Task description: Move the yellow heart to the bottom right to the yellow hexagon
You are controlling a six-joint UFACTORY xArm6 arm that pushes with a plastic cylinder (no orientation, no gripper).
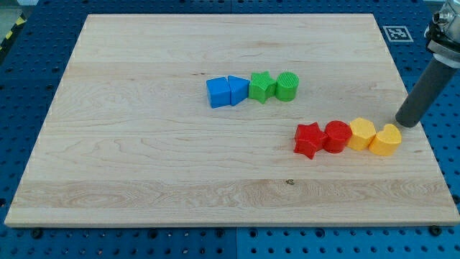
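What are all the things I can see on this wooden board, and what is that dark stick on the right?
Blue cube: one, blue, upper middle, left end of the upper row.
Blue triangle: one, blue, touching the cube's right side.
Green star: one, green, next in that row.
Green cylinder: one, green, right end of the upper row.
Red star: one, red, left end of the lower row.
Red cylinder: one, red, beside the star.
Yellow hexagon: one, yellow, beside the red cylinder.
Yellow heart: one, yellow, right end of the lower row.
Wooden board: one, pale wood, under everything.
My tip: one, dark rod, just above-right of the yellow heart.
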